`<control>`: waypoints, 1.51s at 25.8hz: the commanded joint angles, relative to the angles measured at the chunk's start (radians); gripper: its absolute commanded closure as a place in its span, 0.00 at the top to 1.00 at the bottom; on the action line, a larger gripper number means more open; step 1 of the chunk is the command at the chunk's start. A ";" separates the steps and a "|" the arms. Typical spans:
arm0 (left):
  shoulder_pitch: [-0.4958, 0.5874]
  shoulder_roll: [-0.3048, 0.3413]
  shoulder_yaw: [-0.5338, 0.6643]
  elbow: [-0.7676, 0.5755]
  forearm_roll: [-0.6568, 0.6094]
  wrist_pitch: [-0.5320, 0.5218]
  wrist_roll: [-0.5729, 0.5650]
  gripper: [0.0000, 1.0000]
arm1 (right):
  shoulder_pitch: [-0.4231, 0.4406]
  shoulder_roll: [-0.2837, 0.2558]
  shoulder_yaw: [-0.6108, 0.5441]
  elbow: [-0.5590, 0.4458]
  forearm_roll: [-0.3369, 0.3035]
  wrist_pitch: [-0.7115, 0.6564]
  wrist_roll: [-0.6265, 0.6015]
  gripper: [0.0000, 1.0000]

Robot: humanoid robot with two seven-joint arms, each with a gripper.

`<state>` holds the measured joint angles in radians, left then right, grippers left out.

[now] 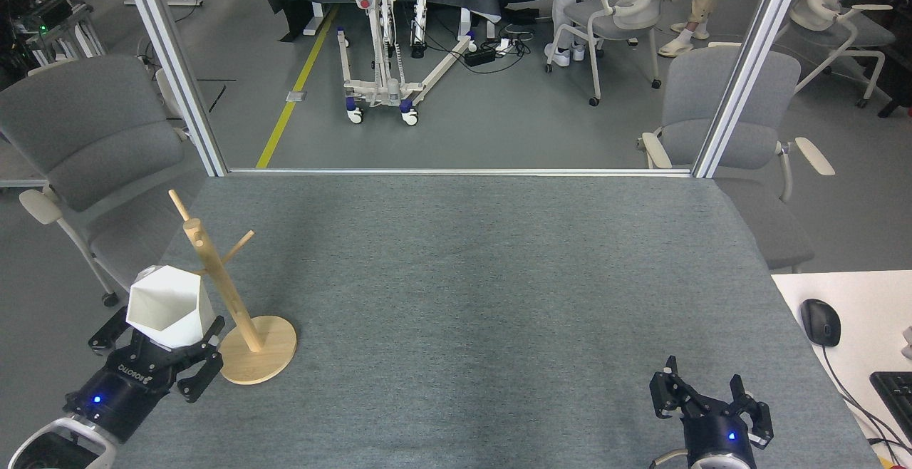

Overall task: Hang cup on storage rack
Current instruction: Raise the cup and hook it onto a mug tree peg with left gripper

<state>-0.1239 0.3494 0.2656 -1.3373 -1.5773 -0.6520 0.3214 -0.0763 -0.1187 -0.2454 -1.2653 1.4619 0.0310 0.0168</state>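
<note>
Crowding the cup point(171, 306): rack pole point(222, 289), lower peg.

A grey felt-covered desk point(470, 298) fills the foreground. Off its right edge, a white surface point(855, 312) carries a black mouse point(820, 322) and a keyboard point(894, 390). Grey chairs point(85, 141) stand beyond both far corners, near a wheeled lift frame point(385, 63).

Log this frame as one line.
left gripper: holding cup | cup: upright beside storage rack, not hung | right gripper: open, idle
</note>
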 commanded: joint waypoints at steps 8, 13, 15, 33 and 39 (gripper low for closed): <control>0.063 0.000 0.032 -0.071 0.000 -0.017 0.002 0.00 | 0.000 0.001 0.000 0.001 0.002 0.001 0.000 1.00; 0.056 0.002 0.026 -0.066 0.000 -0.040 -0.008 0.00 | 0.000 0.001 0.000 0.001 0.002 0.001 0.000 1.00; 0.052 0.000 0.024 -0.062 -0.001 -0.049 -0.011 0.00 | 0.000 0.001 0.000 0.001 0.000 0.001 0.000 1.00; -0.011 0.005 0.017 0.017 -0.012 -0.052 -0.016 0.00 | 0.000 -0.004 0.000 0.001 -0.002 0.001 0.000 1.00; -0.010 0.006 0.017 0.015 -0.012 -0.054 -0.016 0.00 | 0.000 -0.004 -0.002 0.003 -0.002 0.001 0.000 1.00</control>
<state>-0.1354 0.3546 0.2822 -1.3206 -1.5890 -0.7036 0.3046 -0.0767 -0.1228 -0.2461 -1.2629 1.4604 0.0324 0.0170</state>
